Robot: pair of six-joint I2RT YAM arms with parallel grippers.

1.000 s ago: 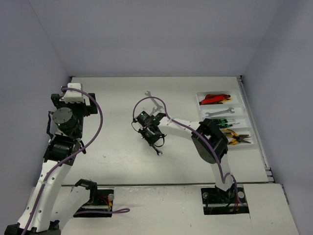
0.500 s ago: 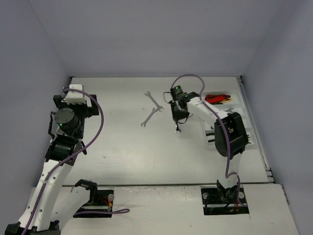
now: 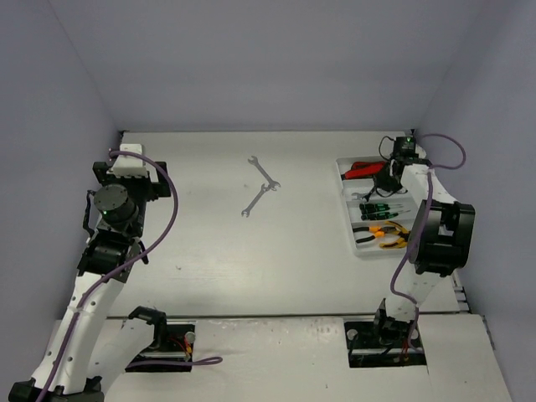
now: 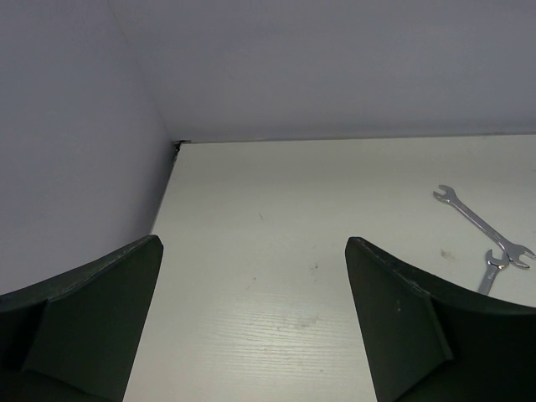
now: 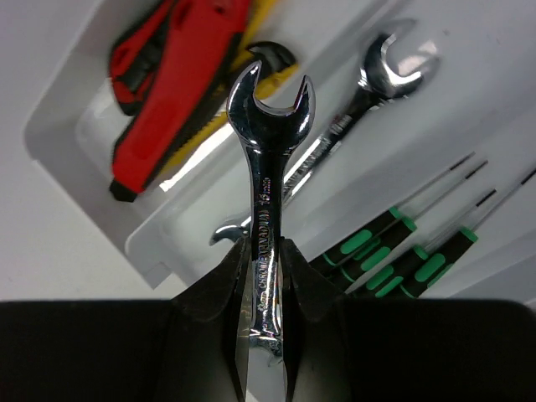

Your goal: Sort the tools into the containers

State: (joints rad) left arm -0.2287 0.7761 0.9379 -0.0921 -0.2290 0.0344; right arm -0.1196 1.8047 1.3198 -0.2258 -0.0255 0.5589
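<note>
My right gripper (image 5: pixel 266 251) is shut on a silver wrench (image 5: pixel 266 167) and holds it above the white tray (image 5: pixel 84 167). In the top view the gripper (image 3: pixel 388 179) hangs over the tray's (image 3: pixel 362 249) far compartments. The tray holds red-handled cutters (image 5: pixel 176 92), another wrench (image 5: pixel 368 92), black-and-green screwdrivers (image 5: pixel 402 251) and orange-handled pliers (image 3: pixel 383 234). Two more silver wrenches (image 3: pixel 264 174) (image 3: pixel 255 203) lie on the table's middle back; they also show in the left wrist view (image 4: pixel 481 222) (image 4: pixel 490 272). My left gripper (image 4: pixel 251 251) is open and empty at the far left (image 3: pixel 127 167).
Grey walls close in the table at the left, back and right. The tray sits against the right edge. The right arm's elbow (image 3: pixel 440 239) stands to the right of the tray's near end.
My right gripper has carried the wrench from the table's middle to the right and now holds it over the tray. The left arm has barely moved.
</note>
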